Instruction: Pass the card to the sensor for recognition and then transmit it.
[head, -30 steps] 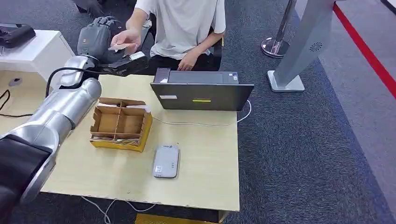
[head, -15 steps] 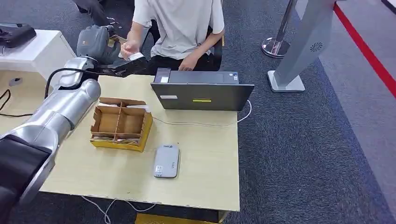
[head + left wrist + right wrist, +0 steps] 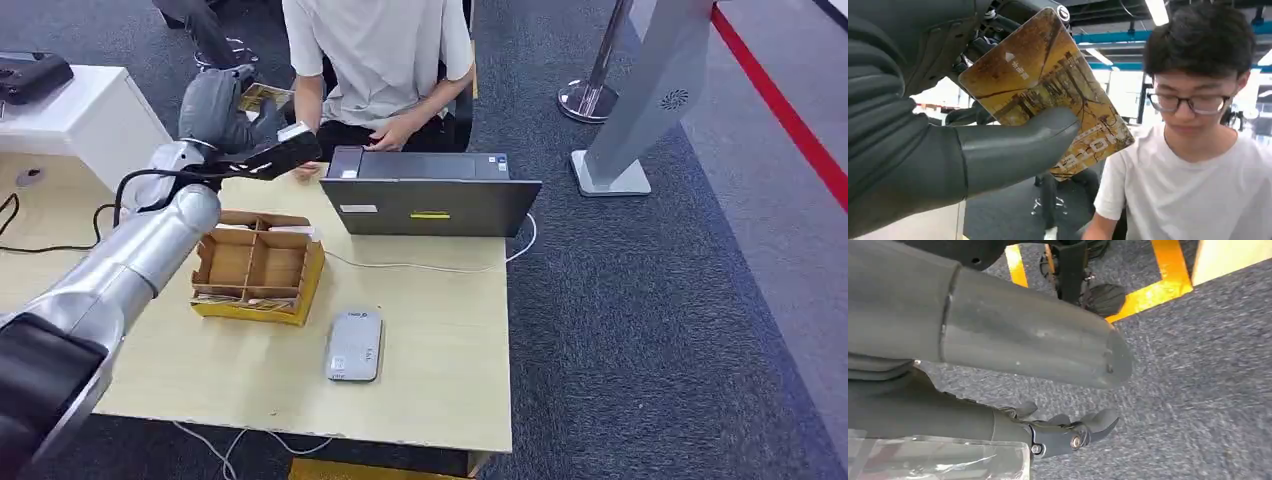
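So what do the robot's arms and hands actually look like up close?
The left arm is a shiny silver tube, dark near the shoulder, with a black cable looping near the wrist. The left hand has a grey ribbed cover and thick grey thumb; the right hand has darker fingers.

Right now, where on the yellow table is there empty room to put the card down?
Bare table lies right of the grey reader, below the laptop and its cable. More lies in front of the divided box. It is crowded around the box and laptop.

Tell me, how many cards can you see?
1. The card is held in the robot's left hand, raised beyond the table's far edge near the person. More may lie hidden in the cardboard box.
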Action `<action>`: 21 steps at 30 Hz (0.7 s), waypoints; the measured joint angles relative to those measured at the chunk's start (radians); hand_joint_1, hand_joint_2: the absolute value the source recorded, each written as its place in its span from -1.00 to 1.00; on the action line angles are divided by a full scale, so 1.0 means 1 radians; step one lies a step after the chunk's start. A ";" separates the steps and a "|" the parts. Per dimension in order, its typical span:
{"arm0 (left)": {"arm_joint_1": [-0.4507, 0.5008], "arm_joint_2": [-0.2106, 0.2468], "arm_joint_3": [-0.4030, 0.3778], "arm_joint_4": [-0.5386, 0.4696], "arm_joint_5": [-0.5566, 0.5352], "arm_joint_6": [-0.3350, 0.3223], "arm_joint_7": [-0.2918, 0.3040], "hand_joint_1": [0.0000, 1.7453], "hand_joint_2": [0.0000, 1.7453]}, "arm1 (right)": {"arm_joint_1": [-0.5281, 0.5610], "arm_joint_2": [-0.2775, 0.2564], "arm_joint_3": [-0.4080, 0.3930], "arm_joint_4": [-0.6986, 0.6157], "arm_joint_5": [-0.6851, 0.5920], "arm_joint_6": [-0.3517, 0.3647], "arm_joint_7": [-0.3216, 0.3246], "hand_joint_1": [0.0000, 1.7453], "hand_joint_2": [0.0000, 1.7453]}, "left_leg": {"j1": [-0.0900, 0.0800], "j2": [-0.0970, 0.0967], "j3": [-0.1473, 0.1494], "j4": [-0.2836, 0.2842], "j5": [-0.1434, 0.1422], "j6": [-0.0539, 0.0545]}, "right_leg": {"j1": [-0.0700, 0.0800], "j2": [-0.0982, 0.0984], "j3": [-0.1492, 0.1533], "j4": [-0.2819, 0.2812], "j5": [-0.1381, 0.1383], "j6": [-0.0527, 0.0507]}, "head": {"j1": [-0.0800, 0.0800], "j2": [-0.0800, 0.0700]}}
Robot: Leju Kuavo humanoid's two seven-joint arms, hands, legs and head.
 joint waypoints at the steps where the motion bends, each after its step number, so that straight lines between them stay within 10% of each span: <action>1: 0.025 0.047 -0.027 -0.090 0.019 0.017 0.038 1.00 1.00 | 0.004 0.000 0.000 0.000 0.003 -0.001 0.002 -1.00 -1.00 | 0.000 0.000 0.000 0.000 0.000 0.000 | 0.000 0.000 -0.002 0.000 0.000 0.000 | 0.000 0.000; 6: 0.143 0.285 -0.107 -0.458 0.005 0.075 0.125 1.00 1.00 | 0.009 0.004 -0.004 0.000 0.019 -0.008 0.011 -1.00 -1.00 | 0.001 -0.004 -0.001 -0.002 0.000 0.000 | 0.001 -0.006 -0.001 0.001 -0.004 -0.003 | -0.003 0.000; 12: 0.266 0.460 -0.119 -0.726 -0.024 0.075 0.160 1.00 1.00 | 0.010 0.005 -0.006 0.000 0.027 -0.010 0.011 -1.00 -1.00 | 0.001 -0.005 -0.001 -0.002 0.000 0.000 | 0.001 -0.007 -0.001 0.000 -0.005 -0.004 | -0.003 0.000; 21: 0.269 0.487 -0.246 -0.772 0.011 0.062 0.186 1.00 1.00 | 0.005 0.011 -0.009 0.000 0.044 -0.016 0.020 -1.00 -1.00 | 0.000 -0.007 -0.001 -0.001 0.001 0.000 | 0.001 -0.012 0.000 0.000 -0.004 -0.003 | -0.002 0.000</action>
